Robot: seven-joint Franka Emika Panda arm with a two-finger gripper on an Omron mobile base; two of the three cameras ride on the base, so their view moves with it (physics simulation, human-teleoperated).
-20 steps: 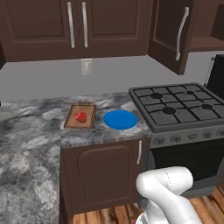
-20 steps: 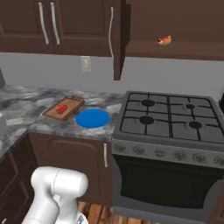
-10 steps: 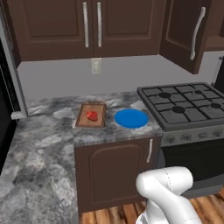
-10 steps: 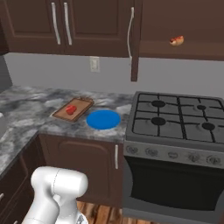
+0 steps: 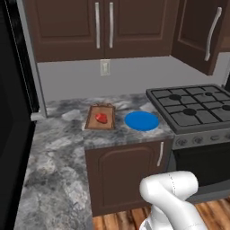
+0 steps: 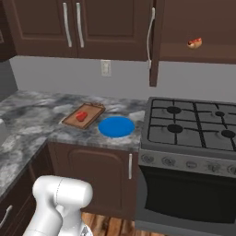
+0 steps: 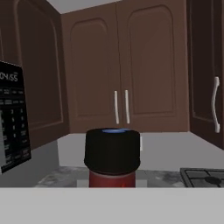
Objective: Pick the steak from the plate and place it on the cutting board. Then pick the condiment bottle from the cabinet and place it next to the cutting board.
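One condiment bottle (image 7: 113,158) fills my hand view at six o'clock, jaws clamped on it, its lower body cut off. Steak (image 5: 102,118) lies on the cutting board (image 5: 93,124), nine o'clock of the plate (image 5: 141,121).

Steak (image 5: 102,118): raw red, on a mid-brown wooden cutting board (image 5: 94,123).
Plate (image 5: 141,121): flat, uniform bright blue, no pattern.
Countertop (image 5: 54,157): mottled grey marble, light and dark veining throughout.
Cabinet (image 5: 134,27) doors: dark brown wood, panelled; bar handles (image 5: 97,24) pale silver.
Base cabinet door (image 5: 126,173) under the counter: same dark brown.
Stove (image 5: 197,105): dark grey grates on a grey top, grey front panel, black oven door.
Wall (image 5: 134,74): plain light grey, with off-white outlet plate (image 5: 105,68).
Floor (image 5: 211,213): reddish-brown wood planks.
Condiment bottle (image 7: 112,158), close in hand view: black cap, dark red body beneath.
Hot dog (image 6: 194,43) in open cabinet: tan bun, red-orange filling.
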